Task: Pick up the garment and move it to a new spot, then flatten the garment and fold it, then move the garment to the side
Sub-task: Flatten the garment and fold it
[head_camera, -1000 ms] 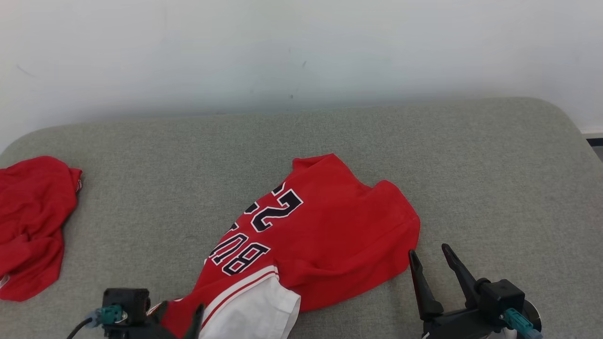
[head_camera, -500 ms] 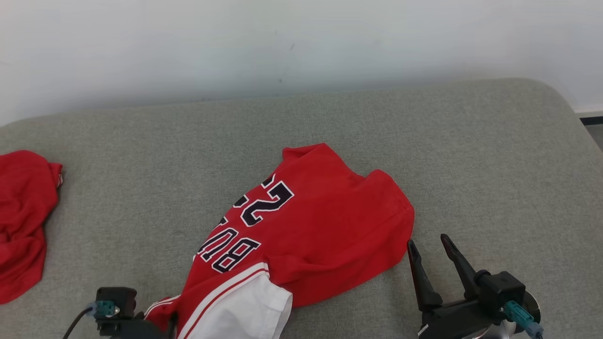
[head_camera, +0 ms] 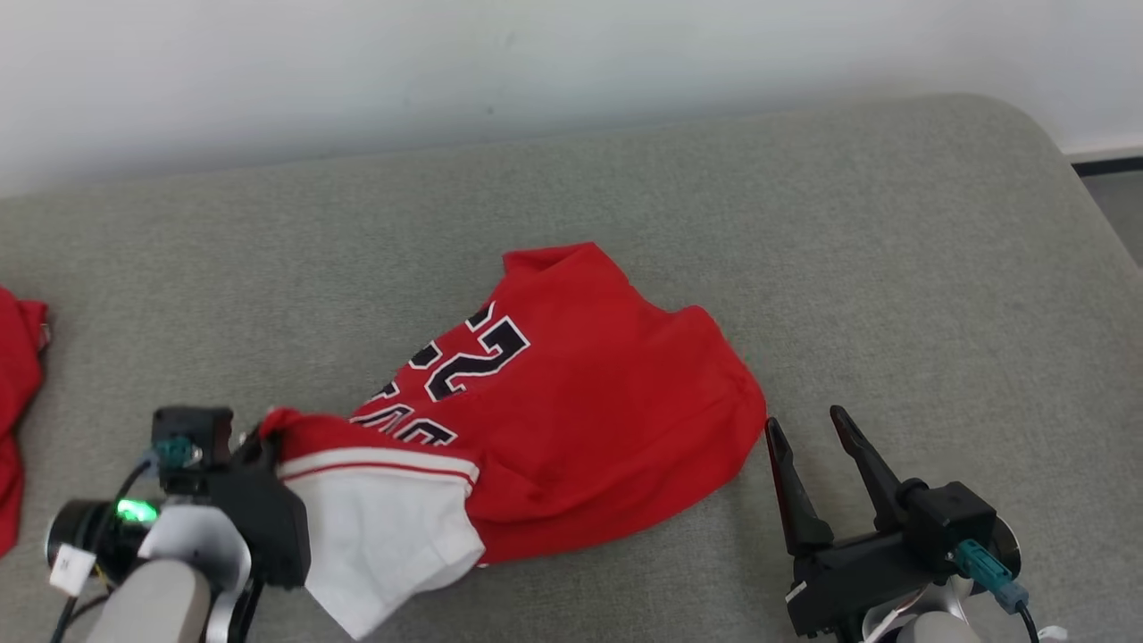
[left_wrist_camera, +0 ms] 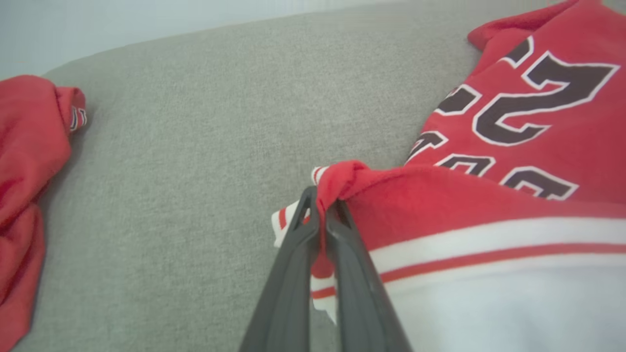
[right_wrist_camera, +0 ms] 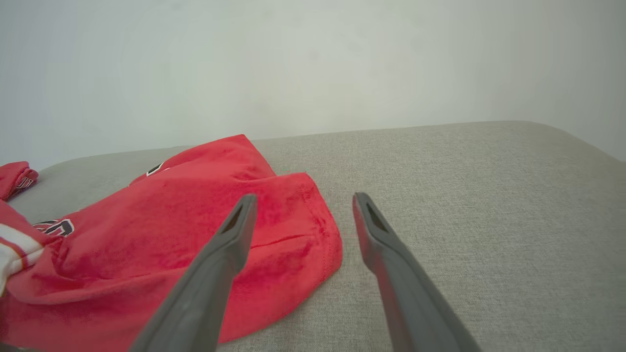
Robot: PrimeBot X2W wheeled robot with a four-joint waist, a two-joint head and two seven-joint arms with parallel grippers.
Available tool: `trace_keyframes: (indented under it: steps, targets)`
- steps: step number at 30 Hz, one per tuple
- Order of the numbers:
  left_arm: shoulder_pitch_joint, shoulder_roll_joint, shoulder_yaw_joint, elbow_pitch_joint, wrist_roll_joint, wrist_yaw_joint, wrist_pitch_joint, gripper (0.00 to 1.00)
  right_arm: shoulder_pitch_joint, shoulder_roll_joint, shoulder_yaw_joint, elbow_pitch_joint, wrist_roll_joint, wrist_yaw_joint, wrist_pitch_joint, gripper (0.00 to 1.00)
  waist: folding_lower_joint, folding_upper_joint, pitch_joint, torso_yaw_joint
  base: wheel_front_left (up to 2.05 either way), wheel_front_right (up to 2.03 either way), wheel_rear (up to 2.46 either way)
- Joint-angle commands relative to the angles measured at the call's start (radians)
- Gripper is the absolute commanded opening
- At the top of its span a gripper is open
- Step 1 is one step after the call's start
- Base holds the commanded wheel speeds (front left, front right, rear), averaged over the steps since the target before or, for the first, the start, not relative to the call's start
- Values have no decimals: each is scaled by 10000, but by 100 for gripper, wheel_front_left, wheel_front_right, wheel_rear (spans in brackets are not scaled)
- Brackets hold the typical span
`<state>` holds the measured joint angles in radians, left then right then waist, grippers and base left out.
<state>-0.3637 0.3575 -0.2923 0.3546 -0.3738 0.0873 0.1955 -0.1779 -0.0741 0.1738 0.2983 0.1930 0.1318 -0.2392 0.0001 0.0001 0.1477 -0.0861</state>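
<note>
Near the front edge of the grey cushion (head_camera: 804, 223), left of its middle — pinches a bunched red corner of the garment (head_camera: 589, 384) in the left gripper (left_wrist_camera: 320, 208), fingers (left_wrist_camera: 293, 259) pressed together on the cloth just above the white-and-red striped band. Leaves the rest of that garment, dark number upward, spread rumpled across the cushion's middle. Holds the right gripper (head_camera: 802, 418) by the front edge too, just beside the garment's right side, fingers spread wide, clear of the cloth. Shows a second red cloth (head_camera: 13, 402) at the cushion's left edge, well apart.
</note>
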Motion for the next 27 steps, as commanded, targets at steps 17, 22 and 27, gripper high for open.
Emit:
trace_keyframes:
  steps: [17, 22, 27]
  targets:
    - [-3232, 194, -126, 3108, 806, 218, -1132, 0, -377, 54, -116, -13, -33, -22, -165, 100, -1, -1, 1110, -1158, 0, 0, 0]
    - [-2721, -107, -188, 3271, 586, 278, -1274, 100, -179, 80, -199, 81, -69, -22, -191, 100, -1, -1, 751, -764, 0, 0, 0]
    - [-2118, -211, -90, 2915, 385, 482, -1496, 100, -25, 30, -177, 148, -61, -22, -177, 100, -1, -1, 346, -357, 0, 0, 0]
